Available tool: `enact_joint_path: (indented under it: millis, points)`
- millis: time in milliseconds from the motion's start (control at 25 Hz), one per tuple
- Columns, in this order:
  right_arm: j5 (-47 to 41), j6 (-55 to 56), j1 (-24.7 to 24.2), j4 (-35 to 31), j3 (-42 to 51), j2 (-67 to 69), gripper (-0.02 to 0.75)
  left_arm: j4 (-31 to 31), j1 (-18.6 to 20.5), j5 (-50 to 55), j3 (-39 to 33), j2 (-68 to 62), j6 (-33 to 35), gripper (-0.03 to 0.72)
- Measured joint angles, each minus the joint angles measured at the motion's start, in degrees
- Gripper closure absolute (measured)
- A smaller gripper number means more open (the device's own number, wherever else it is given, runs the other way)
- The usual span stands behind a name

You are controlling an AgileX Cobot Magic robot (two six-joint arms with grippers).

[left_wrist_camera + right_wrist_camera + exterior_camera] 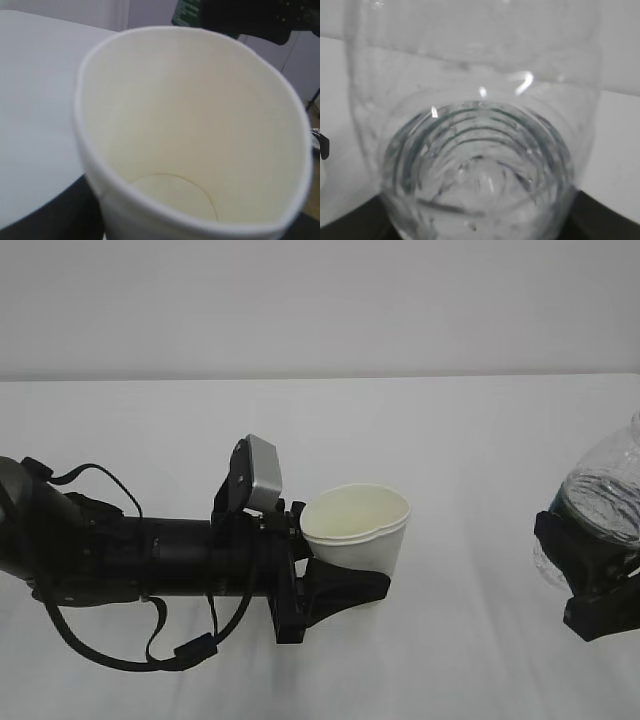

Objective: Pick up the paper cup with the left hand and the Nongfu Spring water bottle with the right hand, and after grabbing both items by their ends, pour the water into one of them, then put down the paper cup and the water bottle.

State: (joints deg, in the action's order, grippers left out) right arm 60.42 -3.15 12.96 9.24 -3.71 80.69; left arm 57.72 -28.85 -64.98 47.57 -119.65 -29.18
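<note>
exterior view: left hand (345, 585) grips the paper cup (356, 530) between its fingers, cup empty; right hand (590, 580) clasps the nongfu spring water bottle (605, 500), water (480, 185) inside. both grasped; pouring and setting down remain.

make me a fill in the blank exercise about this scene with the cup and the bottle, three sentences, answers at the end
1. The left gripper is clamped around the paper ____.
2. The inside of the paper cup holds no ____; its bottom looks dry.
3. The right gripper grips a clear plastic ____ at the right edge of the exterior view.

Missing words: cup; water; bottle
</note>
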Motion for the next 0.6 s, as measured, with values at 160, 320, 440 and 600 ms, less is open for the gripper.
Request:
enact_joint_path:
  millis: [160,320,440,600]
  points:
    - [-0.4,1.3,0.0,-0.1,0.0,-0.1,0.309,1.6,0.0,0.0,0.0,0.0,-1.0,0.238]
    - [-4.4,1.7,0.0,-0.2,-0.6,-0.1,0.309,2.1,0.0,0.0,0.0,0.0,-1.3,0.238]
    - [-6.1,1.7,0.0,-0.2,-1.5,-0.1,0.309,2.4,0.0,0.0,0.0,0.0,-1.4,0.238]
    - [-8.4,1.7,0.0,-0.3,-2.9,-0.1,0.309,2.7,0.0,0.0,0.0,0.0,-1.6,0.238]
